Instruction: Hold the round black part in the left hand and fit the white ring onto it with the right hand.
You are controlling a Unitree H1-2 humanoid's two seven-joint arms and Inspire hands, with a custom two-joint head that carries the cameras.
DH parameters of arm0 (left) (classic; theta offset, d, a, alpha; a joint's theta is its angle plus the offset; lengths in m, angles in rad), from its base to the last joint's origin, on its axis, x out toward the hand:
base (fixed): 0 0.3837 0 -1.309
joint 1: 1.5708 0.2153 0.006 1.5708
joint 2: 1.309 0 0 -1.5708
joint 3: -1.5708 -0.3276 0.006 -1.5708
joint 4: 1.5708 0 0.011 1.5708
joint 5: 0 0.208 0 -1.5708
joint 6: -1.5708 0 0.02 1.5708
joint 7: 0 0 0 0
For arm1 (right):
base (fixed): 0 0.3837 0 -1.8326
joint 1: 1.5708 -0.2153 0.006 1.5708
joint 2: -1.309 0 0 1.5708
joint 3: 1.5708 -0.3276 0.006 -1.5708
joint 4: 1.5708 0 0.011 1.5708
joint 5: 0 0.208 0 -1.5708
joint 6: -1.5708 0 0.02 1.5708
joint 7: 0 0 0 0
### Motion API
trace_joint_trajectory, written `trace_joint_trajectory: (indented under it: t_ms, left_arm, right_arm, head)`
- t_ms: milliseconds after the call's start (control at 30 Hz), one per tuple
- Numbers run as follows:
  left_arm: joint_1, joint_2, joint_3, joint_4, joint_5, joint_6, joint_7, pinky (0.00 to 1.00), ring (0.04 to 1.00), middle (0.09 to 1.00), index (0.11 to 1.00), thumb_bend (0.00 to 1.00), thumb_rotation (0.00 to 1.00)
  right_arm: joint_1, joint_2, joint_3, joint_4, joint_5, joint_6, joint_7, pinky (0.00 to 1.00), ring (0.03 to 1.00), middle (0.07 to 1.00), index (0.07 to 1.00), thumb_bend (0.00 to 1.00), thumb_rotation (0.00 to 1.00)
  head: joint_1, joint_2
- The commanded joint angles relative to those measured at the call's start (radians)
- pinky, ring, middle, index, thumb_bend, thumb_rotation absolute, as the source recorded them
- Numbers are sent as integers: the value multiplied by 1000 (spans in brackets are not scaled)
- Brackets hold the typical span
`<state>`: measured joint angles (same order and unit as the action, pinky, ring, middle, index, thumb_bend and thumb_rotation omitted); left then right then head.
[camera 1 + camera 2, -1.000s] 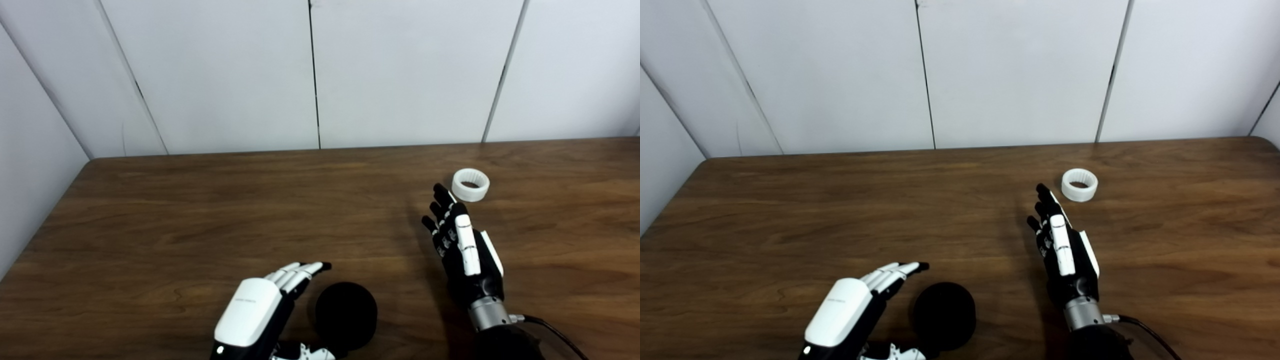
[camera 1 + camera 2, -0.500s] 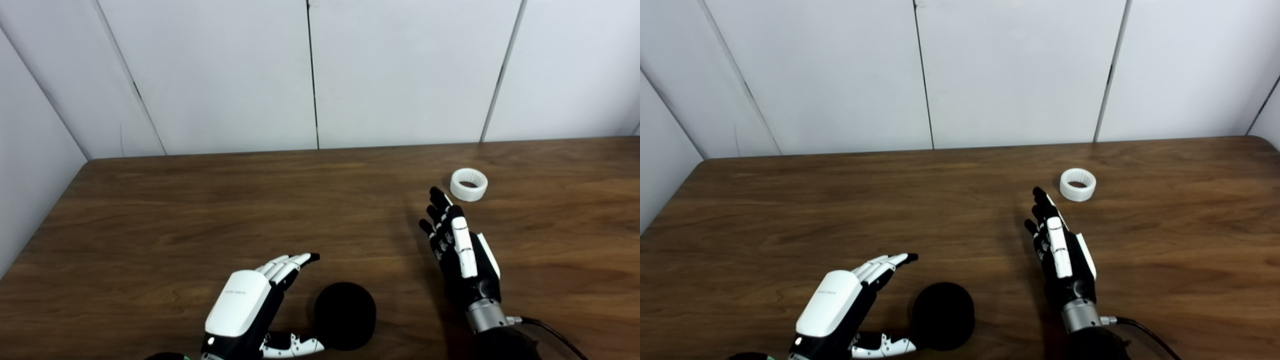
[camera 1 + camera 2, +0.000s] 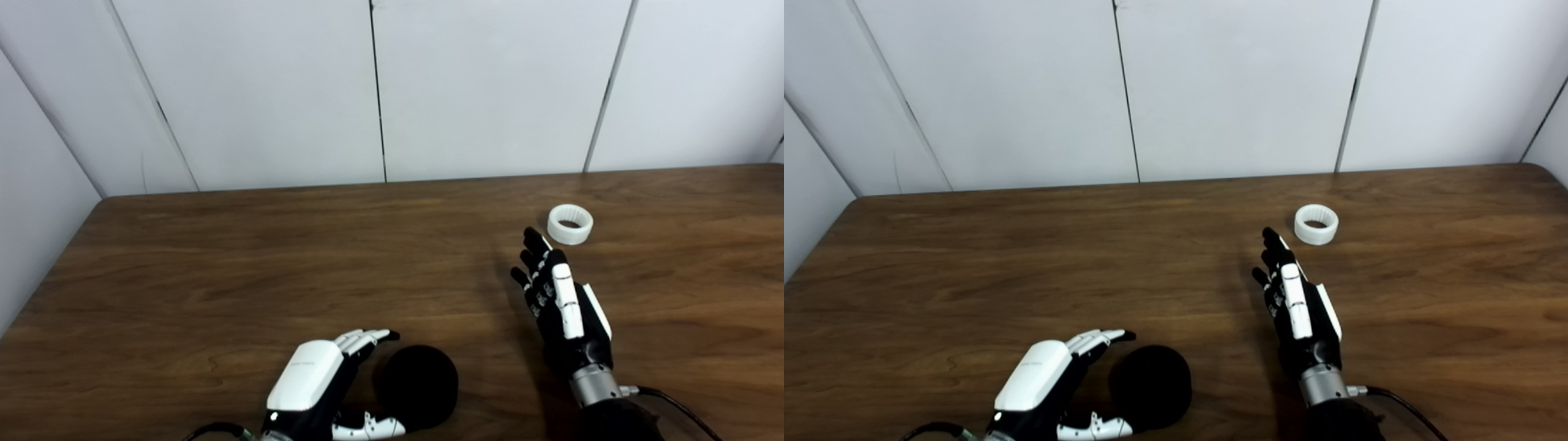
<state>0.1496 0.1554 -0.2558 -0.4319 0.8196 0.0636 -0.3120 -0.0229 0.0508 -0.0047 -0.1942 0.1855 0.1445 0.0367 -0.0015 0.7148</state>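
Left robot hand (image 3: 312, 386) now nearer black part (image 3: 419, 394); white ring (image 3: 570, 224) apart

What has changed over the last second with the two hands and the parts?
The left hand moved down beside the round black part, not yet gripping it. The right hand stayed open short of the white ring; both parts rest unmoved on the wooden table.

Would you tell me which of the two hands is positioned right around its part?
The left hand: its open fingers and thumb flank the round black part. The right hand is open, short of the white ring.
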Motion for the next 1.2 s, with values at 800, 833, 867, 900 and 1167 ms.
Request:
trace_joint_trajectory:
  t_ms: [800,833,867,900,1167]
  left_arm:
    - [-25,7,-89,36,19,49,1,733,893,878,813,940,534]
    - [-24,11,-93,37,27,44,4,730,893,877,809,940,527]
    - [-23,15,-96,38,36,39,8,731,894,877,806,941,521]
    - [-22,18,-101,39,44,35,12,734,897,878,803,942,515]
    - [-24,47,-129,46,65,29,10,770,911,886,809,963,519]
  right_arm:
    - [-32,6,-15,-51,17,-8,-3,963,1000,986,930,518,873]
    - [-33,7,-17,-52,17,-6,-5,961,1000,985,929,521,871]
    - [-33,8,-18,-54,16,-5,-6,959,1000,985,928,523,870]
    - [-33,9,-19,-56,16,-3,-8,958,1000,985,927,524,869]
    - [-31,10,-21,-65,11,0,-13,968,1000,990,929,511,872]
  head:
    - [-2,12]
    - [-2,12]
    - [-3,12]
    - [-4,13]
    - [-2,20]
